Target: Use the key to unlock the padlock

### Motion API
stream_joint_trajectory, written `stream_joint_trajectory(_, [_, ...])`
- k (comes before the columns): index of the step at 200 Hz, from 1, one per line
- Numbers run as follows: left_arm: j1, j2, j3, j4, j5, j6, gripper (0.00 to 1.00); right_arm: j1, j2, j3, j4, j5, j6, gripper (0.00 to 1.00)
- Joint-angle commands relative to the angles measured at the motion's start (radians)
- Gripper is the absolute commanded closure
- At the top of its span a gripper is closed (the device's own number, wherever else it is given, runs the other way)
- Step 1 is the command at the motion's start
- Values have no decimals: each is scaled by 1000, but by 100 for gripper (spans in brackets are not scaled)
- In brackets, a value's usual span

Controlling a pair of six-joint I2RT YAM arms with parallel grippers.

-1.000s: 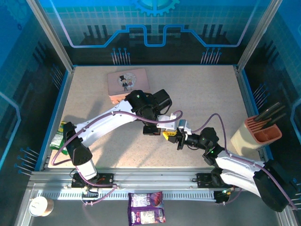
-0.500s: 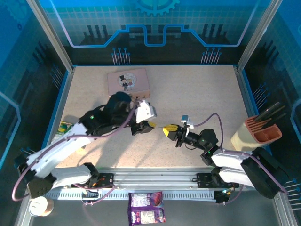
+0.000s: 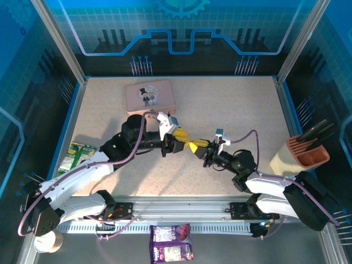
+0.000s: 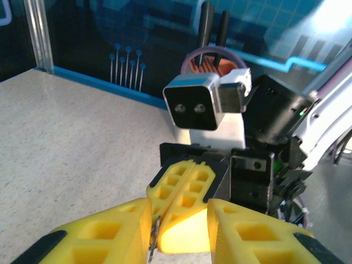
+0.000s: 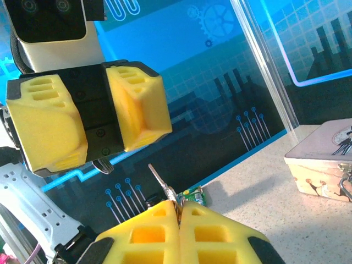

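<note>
My right gripper (image 3: 199,146) (image 5: 179,206) is shut on the key (image 5: 161,181), a thin grey blade that sticks up out of its yellow fingertips. My left gripper (image 3: 188,144) (image 4: 179,213) faces it tip to tip at mid-table, jaws apart and holding nothing. In the left wrist view the right fingers (image 4: 187,181) stand between my left fingers, with the key (image 4: 151,245) beside the left one. I cannot pick out the padlock. A small silvery loop (image 5: 346,184) hangs at the front of the pink tin (image 5: 324,157).
The pink tin (image 3: 149,96) lies at the back left, just behind the left arm. A beige and orange holder (image 3: 305,154) with dark tools stands at the right edge. A green packet (image 3: 74,154) lies at the left edge.
The left arm pulled back to the left, then came back up to the right gripper, and its jaws have opened. The right gripper has stayed shut on the key and has risen a little and turned.
</note>
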Motion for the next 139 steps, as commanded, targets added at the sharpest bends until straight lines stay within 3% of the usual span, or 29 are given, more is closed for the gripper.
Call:
stream_joint_trajectory(1, [6,19,-3,74,64,-48,72,14,-25,13,49,40,18,100])
stream_joint_trajectory(54, [6,32,1,66,77,-48,68,13,-67,7,49,61,25,100])
stream_joint_trajectory(103, [7,60,24,52,122,-50,78,13,-75,15,49,61,35,100])
stream_joint_trajectory(139, [5,67,32,41,140,-50,76,13,-81,28,48,73,38,100])
